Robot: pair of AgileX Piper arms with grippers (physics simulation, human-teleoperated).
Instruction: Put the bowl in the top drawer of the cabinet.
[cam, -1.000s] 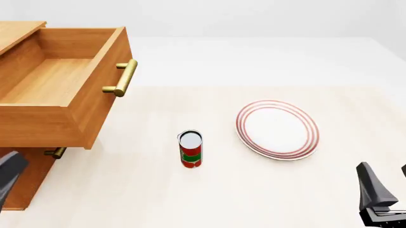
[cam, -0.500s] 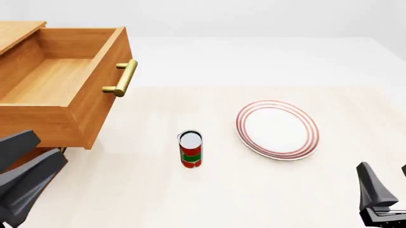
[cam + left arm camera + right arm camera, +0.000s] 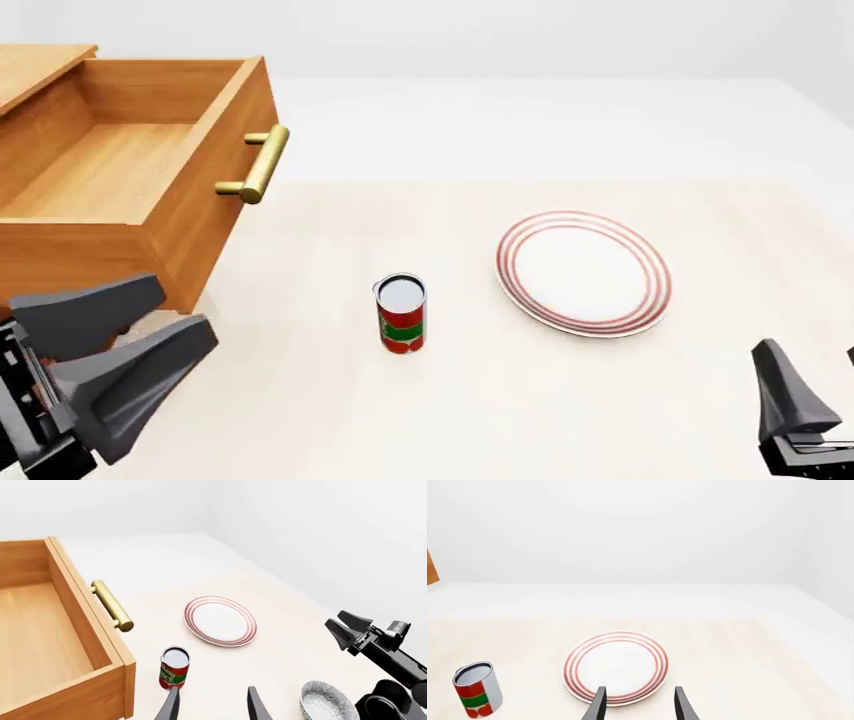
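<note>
looking at the top drawer (image 3: 120, 170), it's pulled open but has nothing inside; the bowl (image 3: 327, 701) sits by my right arm, i think, both tools (image 3: 114, 345) wide apart, holding nothing.

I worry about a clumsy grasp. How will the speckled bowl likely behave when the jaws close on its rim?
The bowl looks rigid, like glazed ceramic, so it should hold its shape. Its smooth surface may slip in a rim pinch. Sitting upright on the table, deep and round, it could tilt once lifted by one edge.
</note>
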